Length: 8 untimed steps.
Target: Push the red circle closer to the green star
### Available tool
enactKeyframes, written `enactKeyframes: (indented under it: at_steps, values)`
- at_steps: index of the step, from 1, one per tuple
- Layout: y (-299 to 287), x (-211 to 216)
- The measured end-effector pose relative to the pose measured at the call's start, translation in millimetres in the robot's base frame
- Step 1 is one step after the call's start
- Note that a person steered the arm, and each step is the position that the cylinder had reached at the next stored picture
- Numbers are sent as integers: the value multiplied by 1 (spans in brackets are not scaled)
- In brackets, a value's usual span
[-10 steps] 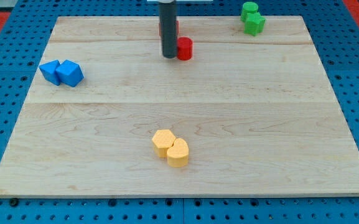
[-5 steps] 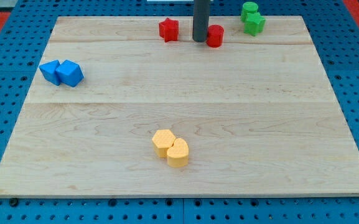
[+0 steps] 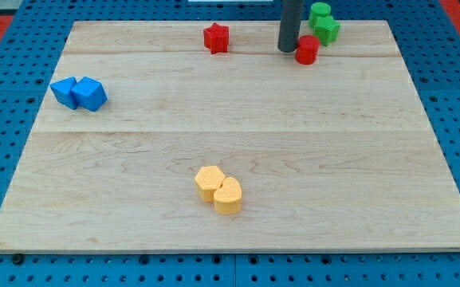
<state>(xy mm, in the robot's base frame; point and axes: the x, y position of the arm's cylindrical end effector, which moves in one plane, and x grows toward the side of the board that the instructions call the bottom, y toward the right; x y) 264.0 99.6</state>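
Fingers don't come into it on this arm: no jaws to spread or close, just a straight dark rod, and my tip (image 3: 288, 50) is planted near the view's top of the wooden board (image 3: 230, 231).

From the one camera view: my tip sits right against the red circle (image 3: 307, 49), on its left side as seen here, touching it or as good as. The red circle stands upright just below and to the left of the green pair in the top right corner. That pair is the green star (image 3: 326, 30), with a round green block (image 3: 319, 11) tucked behind it towards the view's top. Red circle and green star are very close, and I cannot tell whether they touch.

Over to the view's left of my tip, well apart, the red star (image 3: 216, 37) sits alone along the top strip. Far left, two blue blocks (image 3: 79, 93), chunky and angular, are pressed side by side. Down towards the view's bottom, near the middle, two yellow blocks (image 3: 219, 190) huddle together, touching.
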Motion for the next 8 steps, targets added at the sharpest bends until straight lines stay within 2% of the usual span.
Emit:
enactKeyframes:
  at_steps: [4,5,6,8]
  values:
    - [16,33]
    - [-17,31]
    - [-14,14]
    - [28,14]
